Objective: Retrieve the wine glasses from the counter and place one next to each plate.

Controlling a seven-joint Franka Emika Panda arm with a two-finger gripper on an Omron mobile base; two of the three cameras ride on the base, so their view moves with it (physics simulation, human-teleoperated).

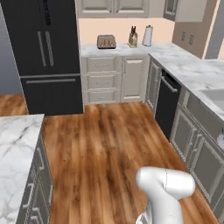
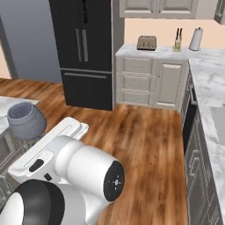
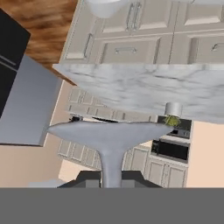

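— Nearest to the lens, what is there?

— Dark fingertips [image 3: 89, 178] of the hand [image 3: 111, 177], closed narrow on the thin stem of a smoky grey wine glass [image 3: 109, 131]. The glass flares wide just past the tips.

— So the glass is off any surface?

— It hangs in the hand, yes. From the right base view its grey-blue bowl [image 2: 24, 121] sits low on the left, rim up, just beside the white arm [image 2: 83, 176] and in front of a corner of marble desk [image 2: 9, 103].

— What lies beyond the glass in the hand view?

— That view is rolled over. A veined marble desk top [image 3: 144, 87] crosses the middle, with beige drawers [image 3: 127, 48] past it. A small white pot with a yellow-green plant [image 3: 173, 114] stands on that marble.

— And further into the room?

— Wood floor [image 1: 109, 144] runs forward from the arm [image 1: 164, 192]. On the left is a marble island [image 1: 17, 144]. On the right runs a cabinet row with a black dishwasher [image 1: 167, 103] and a sink [image 1: 216, 98].

— At the far wall?

— A black fridge [image 1: 43, 52] stands on the left. Next to it is the back desk [image 1: 113, 50], marble over beige drawers. It carries a toaster [image 1: 106, 41], then a knife block [image 1: 132, 38], then a paper towel roll [image 1: 148, 36], set near one another in a row.
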